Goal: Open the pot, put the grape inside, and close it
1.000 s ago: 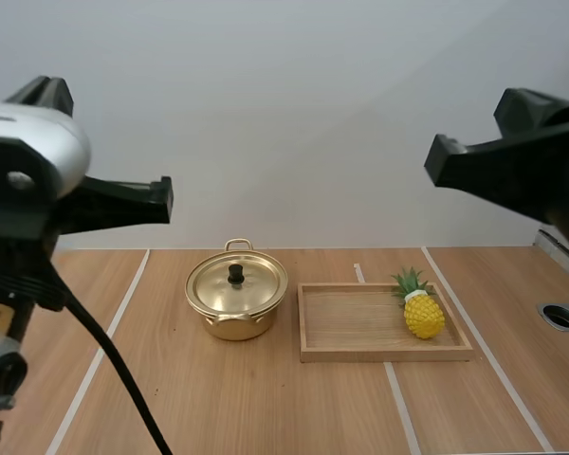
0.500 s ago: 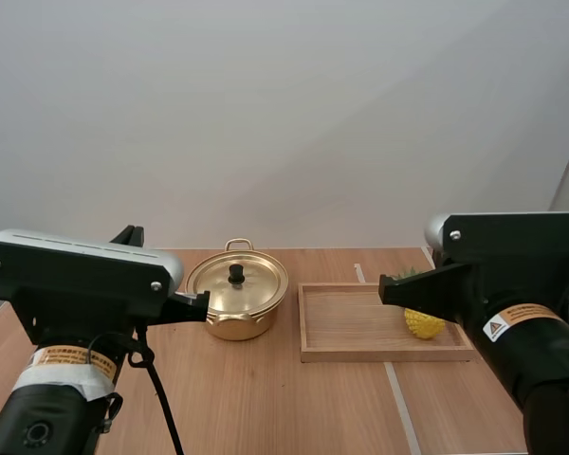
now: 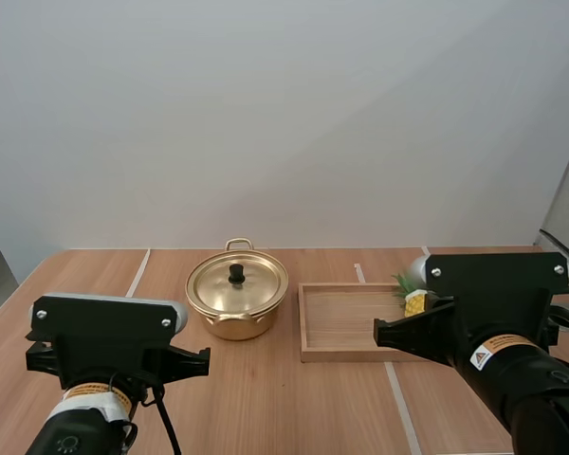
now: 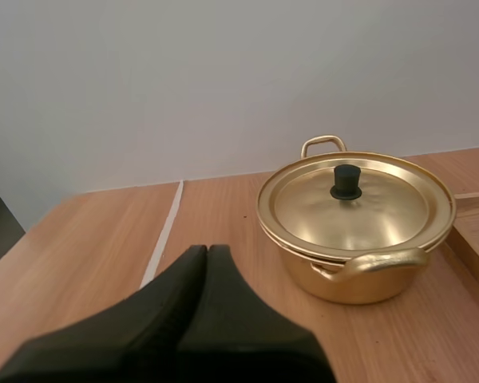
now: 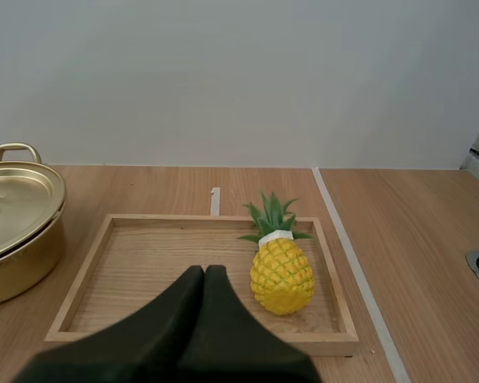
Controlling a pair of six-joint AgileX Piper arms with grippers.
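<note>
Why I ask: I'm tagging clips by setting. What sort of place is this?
Probably a robot test bench, not a kitchen: a wooden table marked with pale lines, bearing a lidded gold pot and a wooden tray with a plastic-looking pineapple.

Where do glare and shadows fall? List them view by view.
Left wrist view: soft sheen across the pot lid, no harsh glare. Right wrist view: the pineapple throws only a faint shadow on the wooden tray. High view: even, diffuse light; slight shadow under the pot.
</note>
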